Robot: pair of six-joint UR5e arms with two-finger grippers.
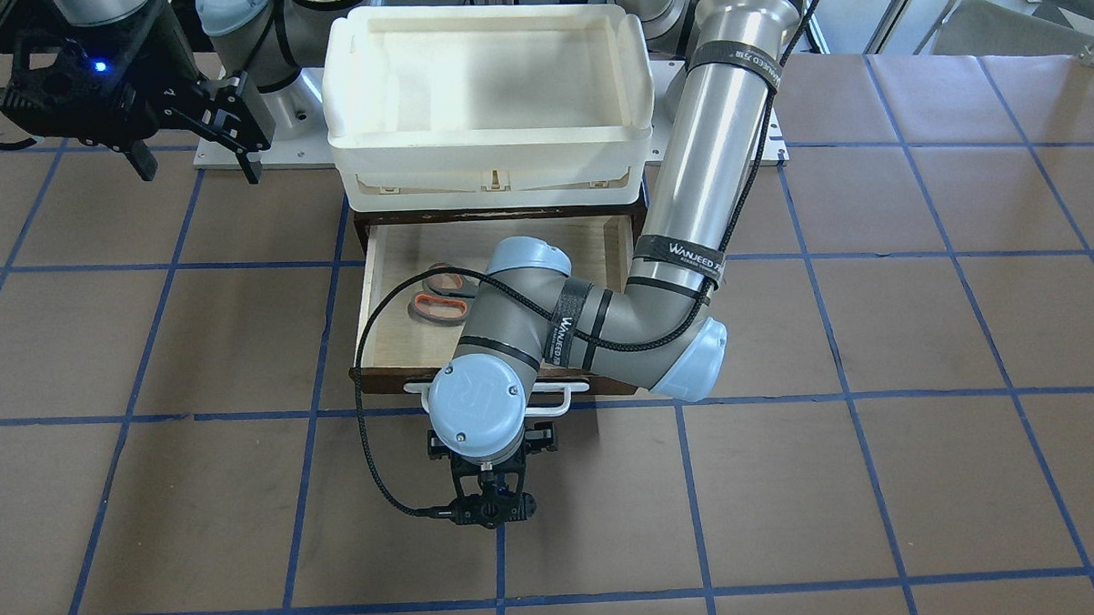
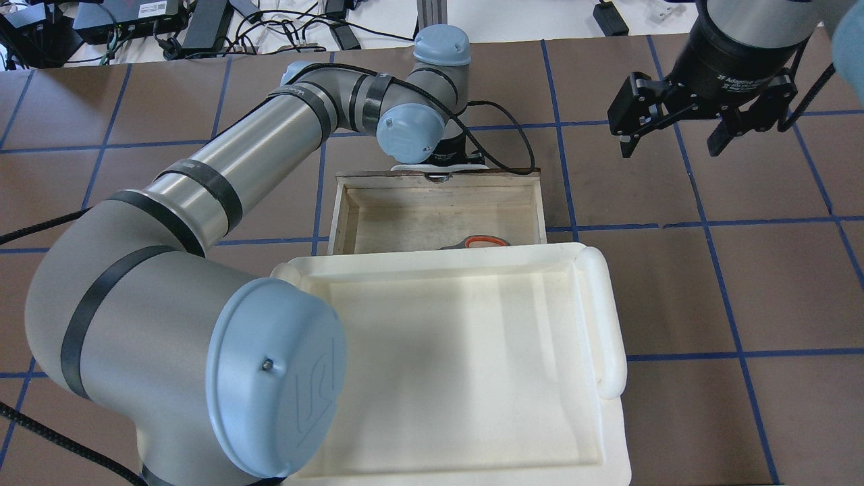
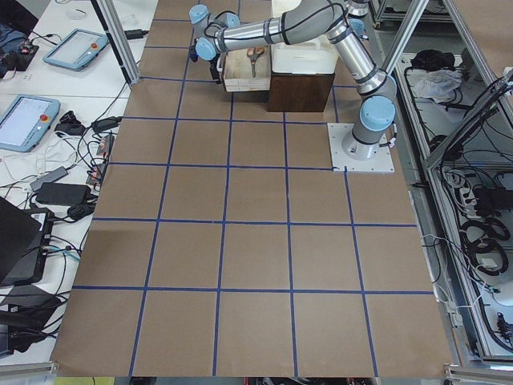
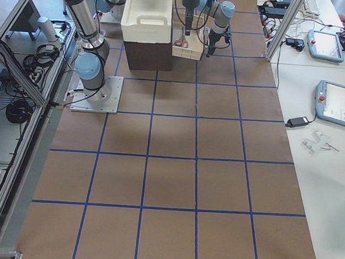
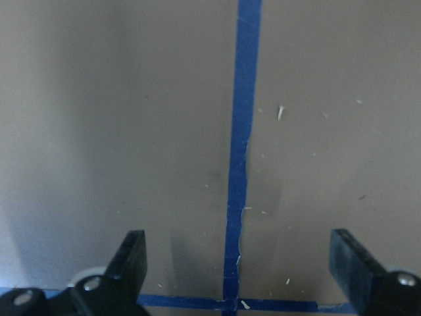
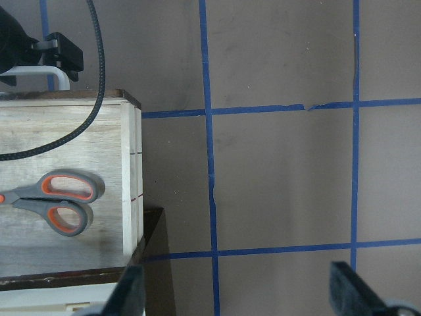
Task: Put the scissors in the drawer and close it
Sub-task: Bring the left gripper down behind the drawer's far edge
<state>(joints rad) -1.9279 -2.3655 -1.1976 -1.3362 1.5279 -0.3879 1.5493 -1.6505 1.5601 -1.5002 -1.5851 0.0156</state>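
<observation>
The scissors (image 1: 439, 298) lie flat inside the open drawer (image 1: 373, 286), toward its back. They also show in the right wrist view (image 6: 56, 201) and at the tray's edge in the overhead view (image 2: 476, 241). My left arm reaches over the drawer. Its gripper (image 5: 240, 263) points down at the table just in front of the white bar handle (image 1: 559, 400). It is open and empty, and I cannot tell whether it touches the handle. My right gripper (image 2: 668, 131) hangs open and empty in the air, off to the drawer's side.
A white plastic tray (image 2: 466, 351) sits on the dark cabinet above the drawer. A black cable (image 1: 362, 423) loops from the left wrist over the drawer's corner. The brown table (image 1: 880, 478) has blue tape lines.
</observation>
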